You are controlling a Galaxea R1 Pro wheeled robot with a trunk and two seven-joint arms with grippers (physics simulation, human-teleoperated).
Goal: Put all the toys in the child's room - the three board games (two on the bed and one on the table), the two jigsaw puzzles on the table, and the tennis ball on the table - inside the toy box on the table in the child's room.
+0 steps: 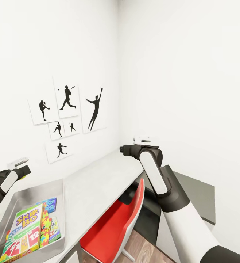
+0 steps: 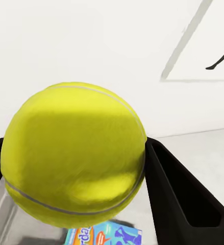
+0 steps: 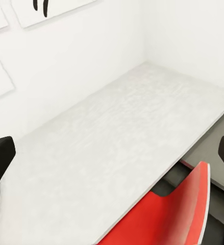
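A white table (image 1: 98, 182) carries the grey toy box (image 1: 32, 195), packed with a Skip-Bo board game (image 1: 23, 233) and bright jigsaw pieces (image 1: 45, 228). Above it, the left gripper (image 2: 73, 168) pinches the yellow-green, white-seamed tennis ball (image 2: 73, 153). The right gripper (image 3: 112, 158) hangs spread wide.

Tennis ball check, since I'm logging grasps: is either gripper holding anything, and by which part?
The left gripper holds the tennis ball, fingers pressing its opposite sides. The right gripper is open and holds nothing.

Head view looks down at table (image 1: 98, 182) corner; right wrist view nearer, sharing tabletop, red chair (image 3: 168, 214).
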